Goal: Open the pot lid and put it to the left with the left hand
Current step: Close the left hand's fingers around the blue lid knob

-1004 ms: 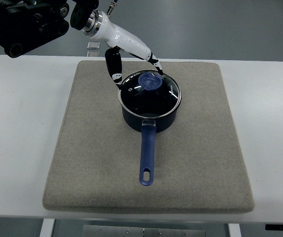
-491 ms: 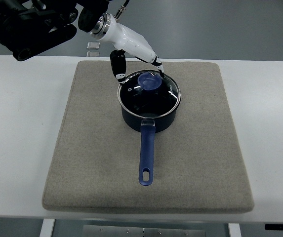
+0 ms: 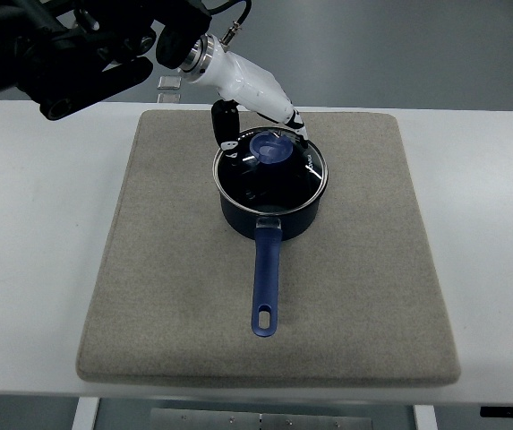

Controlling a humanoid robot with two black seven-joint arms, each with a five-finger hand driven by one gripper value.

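the blue pot (image 3: pixel 269 202) stands on the grey mat (image 3: pixel 166 296), its long handle (image 3: pixel 267 287) pointing straight toward the near edge. the glass lid (image 3: pixel 271 168) sits on it. behind, the left hand (image 3: pixel 265 112) has fingers spread around the lid's knob (image 3: pixel 269 149), not yet closed.

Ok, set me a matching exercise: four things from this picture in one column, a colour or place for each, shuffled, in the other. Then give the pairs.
Things
1. round blue lid knob
2. long blue pot handle
3. square grey felt mat
4. left robot hand

Descriptions
A. lies under the pot
B. points toward the camera's side
C. white and black, at the lid's far rim
D. sits at the glass lid's centre

Pairs: 1-D, 2-B, 3-A, 4-C
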